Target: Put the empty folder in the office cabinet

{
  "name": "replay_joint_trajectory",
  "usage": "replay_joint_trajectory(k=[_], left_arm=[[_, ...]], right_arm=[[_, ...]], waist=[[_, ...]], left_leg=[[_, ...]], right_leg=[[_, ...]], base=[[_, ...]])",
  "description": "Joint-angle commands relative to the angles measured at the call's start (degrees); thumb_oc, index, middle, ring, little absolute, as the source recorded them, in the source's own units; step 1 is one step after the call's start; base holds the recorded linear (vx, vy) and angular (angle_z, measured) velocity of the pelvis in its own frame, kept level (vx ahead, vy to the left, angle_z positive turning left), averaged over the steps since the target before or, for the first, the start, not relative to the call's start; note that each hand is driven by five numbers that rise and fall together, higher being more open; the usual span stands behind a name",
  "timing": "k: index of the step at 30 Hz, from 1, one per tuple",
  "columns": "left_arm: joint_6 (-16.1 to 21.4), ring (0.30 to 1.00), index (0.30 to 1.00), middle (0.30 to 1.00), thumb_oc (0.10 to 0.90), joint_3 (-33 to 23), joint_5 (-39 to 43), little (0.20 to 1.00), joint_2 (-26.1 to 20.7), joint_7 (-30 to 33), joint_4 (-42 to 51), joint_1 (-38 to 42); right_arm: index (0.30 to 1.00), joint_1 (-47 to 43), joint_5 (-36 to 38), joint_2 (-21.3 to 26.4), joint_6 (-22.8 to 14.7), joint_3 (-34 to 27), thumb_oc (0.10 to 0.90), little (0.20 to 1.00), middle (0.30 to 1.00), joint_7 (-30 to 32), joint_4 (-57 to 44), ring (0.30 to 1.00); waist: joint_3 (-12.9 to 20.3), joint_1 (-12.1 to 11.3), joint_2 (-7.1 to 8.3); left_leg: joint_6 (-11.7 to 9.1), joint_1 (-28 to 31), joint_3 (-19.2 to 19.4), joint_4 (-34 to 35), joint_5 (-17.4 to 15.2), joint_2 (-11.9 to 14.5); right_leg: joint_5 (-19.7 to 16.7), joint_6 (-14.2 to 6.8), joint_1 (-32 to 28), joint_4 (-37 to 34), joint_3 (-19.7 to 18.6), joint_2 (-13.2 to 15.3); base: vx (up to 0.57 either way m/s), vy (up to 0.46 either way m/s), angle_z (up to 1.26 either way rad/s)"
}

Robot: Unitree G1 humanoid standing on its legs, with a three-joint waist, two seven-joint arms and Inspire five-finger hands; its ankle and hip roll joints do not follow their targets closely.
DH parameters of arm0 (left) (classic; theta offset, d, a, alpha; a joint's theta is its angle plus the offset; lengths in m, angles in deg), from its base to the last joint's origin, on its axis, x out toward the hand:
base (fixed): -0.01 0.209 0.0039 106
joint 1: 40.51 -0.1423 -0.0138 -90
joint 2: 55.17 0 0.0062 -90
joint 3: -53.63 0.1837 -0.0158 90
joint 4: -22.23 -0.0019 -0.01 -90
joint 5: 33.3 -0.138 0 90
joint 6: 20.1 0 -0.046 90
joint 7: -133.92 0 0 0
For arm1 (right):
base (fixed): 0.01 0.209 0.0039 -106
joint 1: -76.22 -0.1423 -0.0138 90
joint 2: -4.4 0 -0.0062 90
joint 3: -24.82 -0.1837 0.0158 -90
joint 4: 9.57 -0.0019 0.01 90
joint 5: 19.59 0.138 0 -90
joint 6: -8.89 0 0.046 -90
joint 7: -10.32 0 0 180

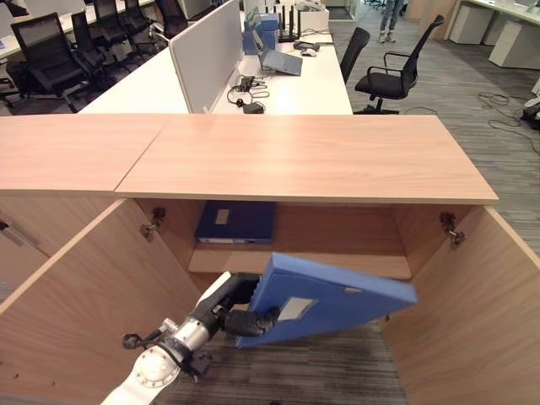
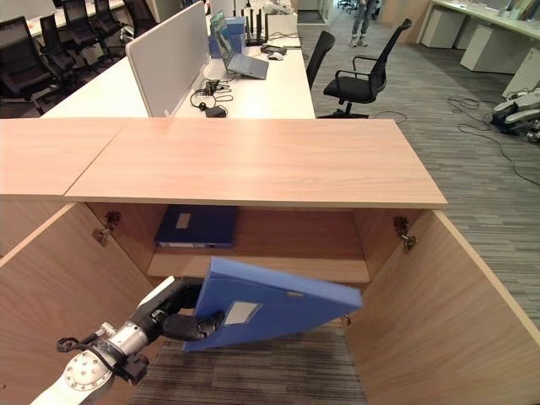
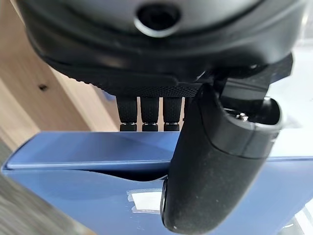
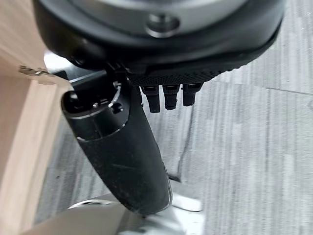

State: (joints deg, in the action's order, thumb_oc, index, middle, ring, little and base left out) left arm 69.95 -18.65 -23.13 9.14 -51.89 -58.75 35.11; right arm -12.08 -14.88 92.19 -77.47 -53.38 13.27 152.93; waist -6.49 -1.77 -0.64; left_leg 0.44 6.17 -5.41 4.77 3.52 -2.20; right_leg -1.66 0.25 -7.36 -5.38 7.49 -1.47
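Left hand [image 1: 240, 316] pinches one folder [image 1: 337, 297].

Blue folder [image 1: 337, 297], flat and box-like, with a pale label on its broad face and a small label on its spine edge; held tilted in mid-air, top edge sloping down toward the right, one end pinched at the left; hangs before the open front of the office cabinet [image 1: 304, 160], below the shelf level; cabinet of light wood, both doors swung wide, one inner shelf [image 1: 337, 263] across the back.
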Motion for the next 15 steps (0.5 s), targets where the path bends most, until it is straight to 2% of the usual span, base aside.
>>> replay_joint_trajectory(k=[1, 2, 3, 4, 5, 6, 7, 8, 9, 15], left_arm=[[5.1, 0.300, 0.300, 0.300, 0.400, -3.3, -9.5, 0.300, -0.2, -0.1, 2.7, 4.6], [5.1, 0.300, 0.300, 0.300, 0.400, -3.1, -13.3, 0.300, -0.1, 0.4, 0.4, 4.6], [5.6, 0.300, 0.300, 0.300, 0.400, -0.1, -14.9, 0.300, 0.8, 0.8, -1.4, 6.1], [5.7, 0.300, 0.300, 0.300, 0.400, -0.1, -15.0, 0.300, 0.8, 0.9, -1.7, 6.5], [4.7, 0.300, 0.300, 0.300, 0.400, -2.4, -17.1, 0.300, 1.8, 3.3, -3.3, 5.5], [4.7, 0.300, 0.300, 0.300, 0.400, -2.4, -17.1, 0.300, 1.9, 3.3, -3.3, 5.3], [5.7, 0.300, 0.300, 0.300, 0.400, -5.3, -19.5, 0.300, 2.0, 4.2, -3.3, 2.6], [5.7, 0.300, 0.300, 0.300, 0.400, -5.3, -19.6, 0.300, 2.0, 4.2, -3.3, 2.4], [6.0, 0.300, 0.300, 0.300, 0.400, -5.9, -20.9, 0.300, 2.7, 5.0, -4.0, 1.6], [6.1, 0.300, 0.300, 0.300, 0.400, -7.2, -22.7, 0.300, 3.6, 6.2, -4.8, 1.7]], right_arm=[[0.900, -4.6, 2.2, 1.3, -2.0, 4.1, 0.800, 0.900, 0.900, -0.2, -5.6, 0.900], [0.900, -5.4, 2.2, 2.9, -2.6, 4.7, 0.800, 0.900, 0.900, 0.5, -12.2, 0.900], [0.900, -13.3, 3.7, 0.4, -2.7, 8.0, 0.800, 0.900, 0.900, 3.7, -11.2, 0.900], [0.900, -13.7, 3.7, 0.3, -2.8, 7.9, 0.800, 0.900, 0.900, 3.8, -10.9, 0.900], [0.900, -9.6, 1.3, 3.5, -3.6, 7.7, 0.800, 0.900, 0.900, 3.3, -23.0, 0.900], [0.900, -9.1, 1.3, 3.8, -3.2, 7.7, 0.800, 0.900, 0.900, 3.3, -23.7, 0.900], [0.900, -5.2, -2.3, 7.9, -3.9, 6.3, 0.800, 0.900, 0.900, 3.1, -37.1, 0.900], [0.900, -4.7, -2.4, 8.0, -3.6, 6.3, 0.800, 0.900, 0.900, 3.0, -37.7, 0.900], [0.900, -2.1, -5.0, 10.4, -4.3, 6.0, 0.800, 0.900, 0.900, 2.6, -44.0, 0.900], [0.900, -1.1, -9.9, 13.7, -4.9, 7.2, 0.800, 0.900, 0.900, 0.0, -52.2, 0.900]], waist=[[1.7, -0.4, 2.73], [1.8, -0.4, 2.72], [2.1, -1.1, 2.37], [1.9, -1.1, 2.43], [1.5, -0.9, 2.36], [1.6, -0.9, 2.25], [1.2, -0.5, 2.16], [1.3, -0.5, 2.08], [1.4, -0.3, 2.05], [1.4, -0.3, 2.15]], left_leg=[[-1.0, -0.5, 0.1, 0.2, -6.1, -0.3], [-1.0, -0.5, 0.2, 0.2, -6.1, -0.3], [-1.0, -0.2, 0.1, 0.2, -6.5, -0.2], [-1.0, -0.4, 0.1, 0.2, -6.3, -0.3], [-0.9, -0.5, 0.2, 0.2, -6.1, -0.4], [-0.9, -0.5, 0.2, 0.2, -6.1, -0.4], [-0.9, -0.4, 0.3, 0.2, -6.3, -0.3], [-0.9, -0.4, 0.4, 0.2, -6.3, -0.3], [-0.8, -0.2, 0.5, 0.2, -6.5, -0.3], [-0.7, -0.2, 0.2, 0.2, -6.5, -0.4]], right_leg=[[1.1, -6.4, -1.3, 0.4, 2.9, 3.6], [1.1, -6.4, -1.1, 0.4, 2.9, 3.6], [1.4, -6.3, -1.5, 0.4, 2.8, 3.6], [1.2, -6.3, -1.3, 0.4, 2.8, 3.7], [1.2, -6.3, -1.1, 0.4, 2.8, 3.7], [1.2, -6.3, -1.1, 0.4, 2.8, 3.7], [1.3, -6.4, -1.0, 0.4, 2.8, 3.8], [1.3, -6.4, -1.0, 0.4, 2.8, 3.8], [1.5, -6.4, -1.1, 0.4, 2.9, 3.8], [1.7, -6.4, -1.3, 0.4, 3.1, 4.0]], base=[[0.00, 0.000, 0.00], [0.05, 0.008, 0.00], [0.00, 0.000, 0.00], [0.00, 0.024, -0.06], [-0.03, 0.019, -0.06], [-0.02, 0.024, -0.04], [0.00, 0.000, 0.00], [0.00, 0.000, 0.00], [0.00, 0.000, 0.00], [0.00, 0.000, 0.00]])
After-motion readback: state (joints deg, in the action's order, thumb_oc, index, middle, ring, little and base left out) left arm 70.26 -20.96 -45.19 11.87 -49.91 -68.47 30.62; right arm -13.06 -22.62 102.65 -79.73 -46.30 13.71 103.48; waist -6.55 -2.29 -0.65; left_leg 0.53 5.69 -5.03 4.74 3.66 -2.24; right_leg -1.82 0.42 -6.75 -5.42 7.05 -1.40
